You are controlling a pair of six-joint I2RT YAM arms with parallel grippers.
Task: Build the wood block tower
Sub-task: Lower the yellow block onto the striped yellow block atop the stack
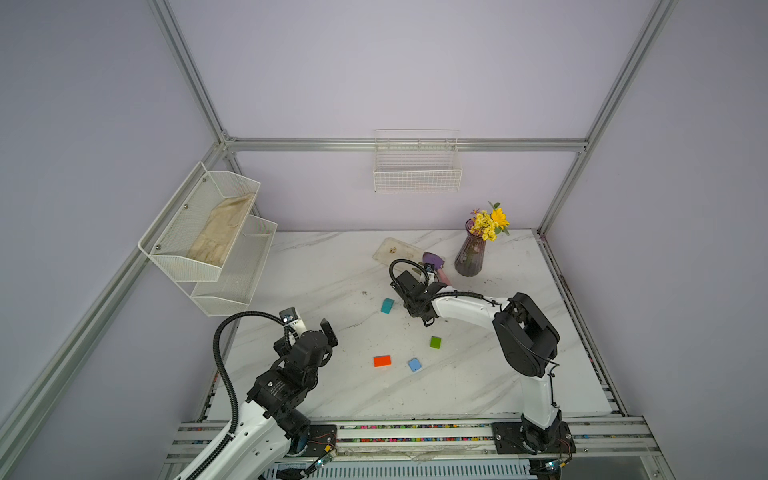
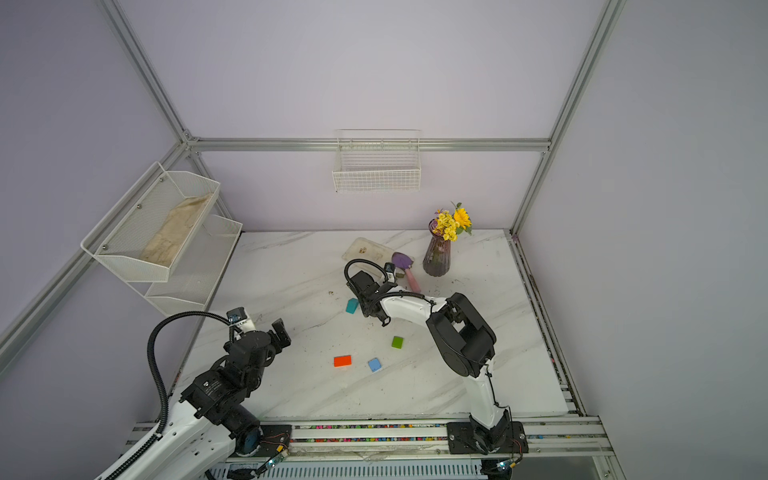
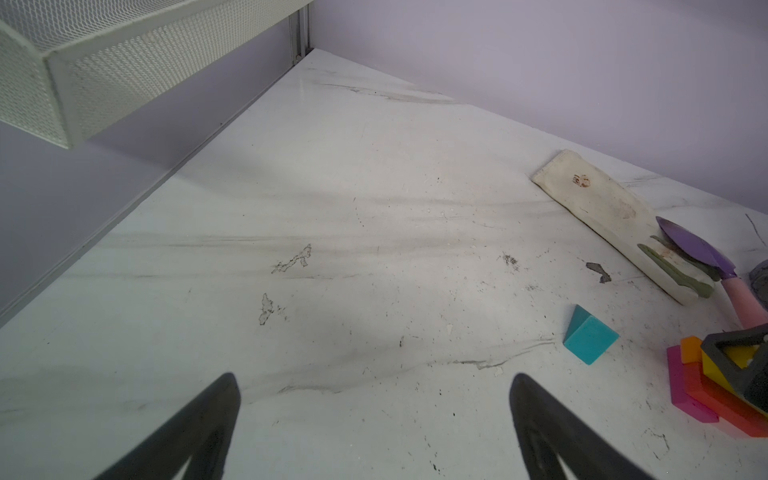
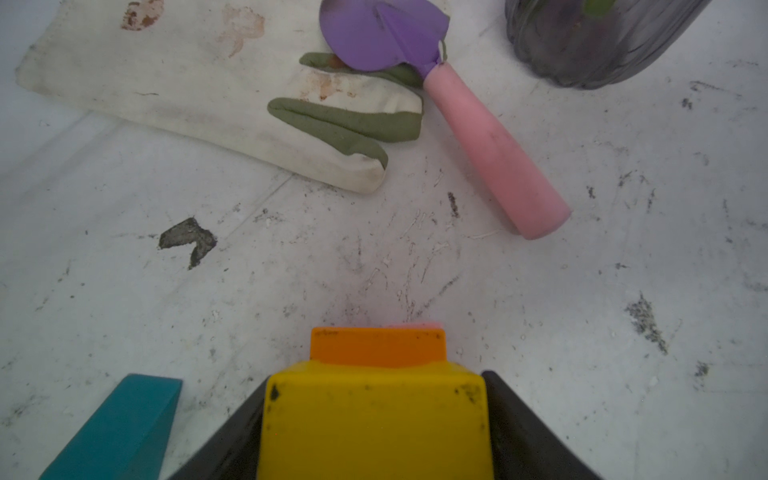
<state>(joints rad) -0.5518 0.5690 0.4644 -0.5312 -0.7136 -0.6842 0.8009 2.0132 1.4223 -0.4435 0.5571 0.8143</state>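
The tower (image 3: 706,386) stands by the trowel: magenta and red blocks low, an orange block (image 4: 376,347) above, a yellow block (image 4: 374,419) on top. My right gripper (image 4: 374,386) points down over it, its jaws flush against the yellow block's two sides. In both top views the right wrist (image 1: 413,293) hides the tower. A teal house-shaped block (image 1: 387,305) lies just left of it. Orange-red (image 1: 382,360), blue (image 1: 414,365) and green (image 1: 435,342) blocks lie loose mid-table. My left gripper (image 1: 309,322) hovers open and empty at the left.
A stained white glove (image 1: 397,251) and a purple trowel with pink handle (image 1: 434,262) lie behind the tower. A purple vase of yellow flowers (image 1: 471,253) stands at the back right. A mesh shelf (image 1: 208,237) juts over the left edge; a wire basket (image 1: 417,166) hangs on the back wall.
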